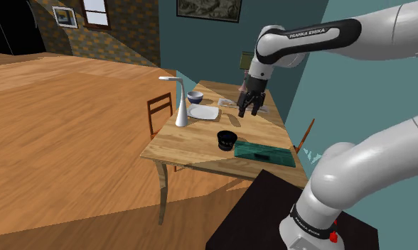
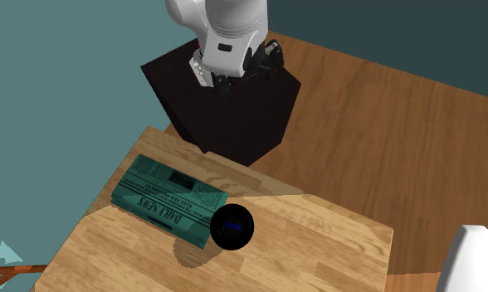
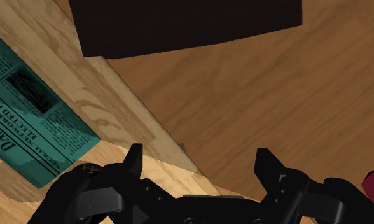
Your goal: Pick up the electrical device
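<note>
At the shoulder view's left, the white desk lamp [image 1: 180, 106] stands on the wooden table [image 1: 193, 145]. Its long axis is upright and its thin head points to that view's left, with a bluish round bowl [image 1: 195, 96] and a flat white plate [image 1: 202, 112] just beside it. Further right, my black two-finger gripper [image 1: 247, 106] hangs above the table with fingers spread and nothing between them, well apart from the lamp. I reckon a careless sideways approach could tip that tall, slender lamp or knock the bowl.
</note>
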